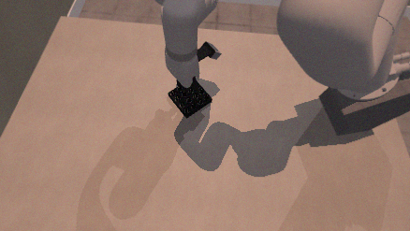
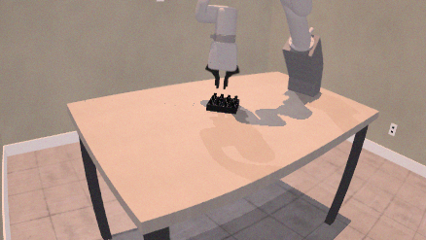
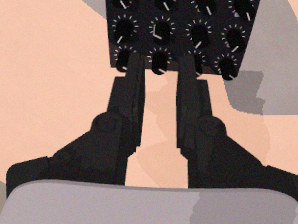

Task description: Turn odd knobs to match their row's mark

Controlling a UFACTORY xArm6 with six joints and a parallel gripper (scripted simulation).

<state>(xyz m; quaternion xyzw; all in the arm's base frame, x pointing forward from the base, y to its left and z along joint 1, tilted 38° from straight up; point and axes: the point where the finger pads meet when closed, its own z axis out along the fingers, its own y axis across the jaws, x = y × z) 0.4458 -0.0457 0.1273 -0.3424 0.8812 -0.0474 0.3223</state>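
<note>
The knob box at the upper middle of the wrist view is black, its knobs black too, each crossed by a thin white line and ringed by fine white marks. From the top view it reads as black speckled with pale dots. The desk is a plain light peach-tan with dark grey legs. The gripper is black; the arm above it is pale grey-white. Shadows on the desk fall in soft grey and darker tan. The wall is dull olive-beige, the floor tiles reddish-brown, the baseboard white.
</note>
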